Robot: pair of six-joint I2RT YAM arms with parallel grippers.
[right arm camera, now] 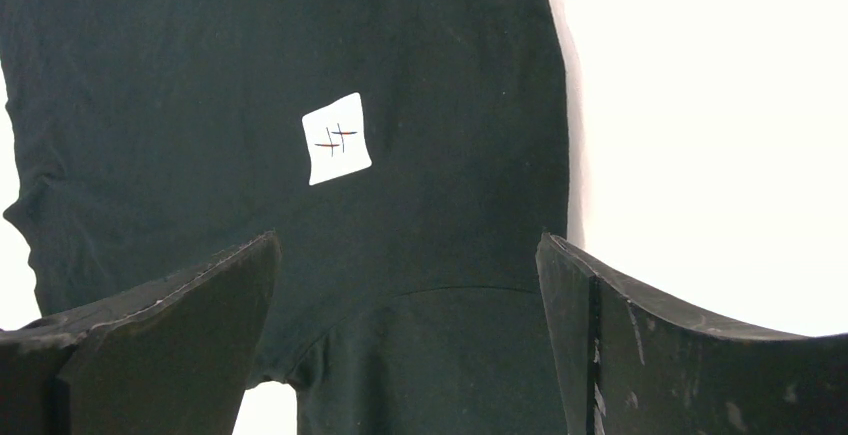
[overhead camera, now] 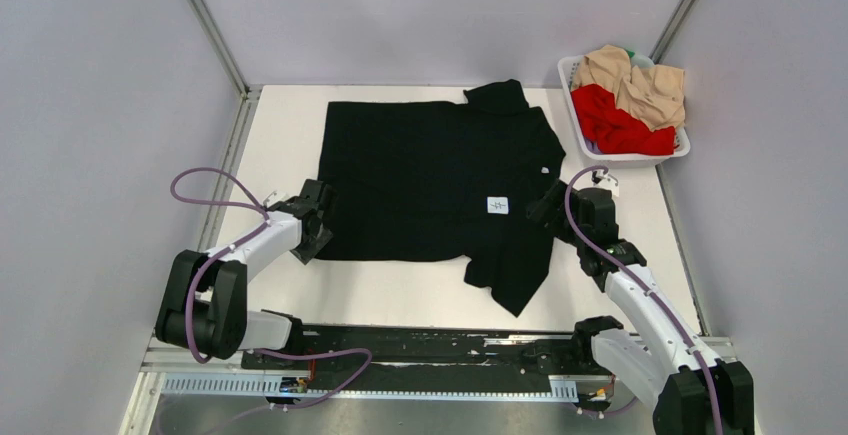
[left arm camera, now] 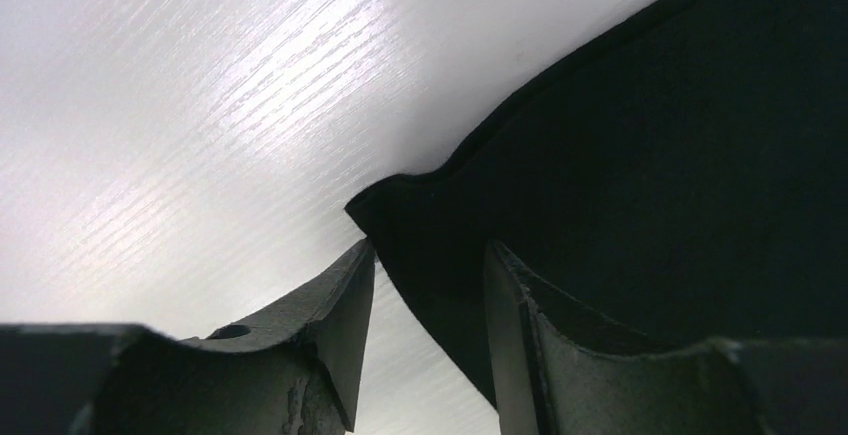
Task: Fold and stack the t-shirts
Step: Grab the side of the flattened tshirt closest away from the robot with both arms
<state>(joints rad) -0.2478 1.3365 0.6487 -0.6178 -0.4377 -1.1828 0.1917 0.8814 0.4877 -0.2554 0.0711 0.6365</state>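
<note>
Left pincer (left arm camera: 428, 251), at the near-left corner of the black t-shirt (overhead camera: 430, 170): its fingers (left arm camera: 340, 305) stood partly spread, one on bare table (overhead camera: 290, 125) and one over the cloth, with the hem corner lying in the gap between them and not yet nipped. The shirt lay spread flat in the middle of the table, hem to the left and collar to the right. Both sleeves were out, one toward the back edge and one (overhead camera: 510, 275) toward the arms, and the small white tag (overhead camera: 498, 205) faced up. A few small creases showed near the sleeves. Right pincer (right arm camera: 408, 240), over the collar end of the same shirt: fingers spread wide, gripping nothing, the tag visible beyond them. White basket (overhead camera: 572, 107), far right corner: the red t-shirt (overhead camera: 615, 125) and the beige t-shirt (overhead camera: 640, 85) sat crumpled inside, the beige partly over the red. Judged by this layout, the task stood near its beginning. One shirt was laid out for its first fold, more waited in the basket, and no stack had been started.
</note>
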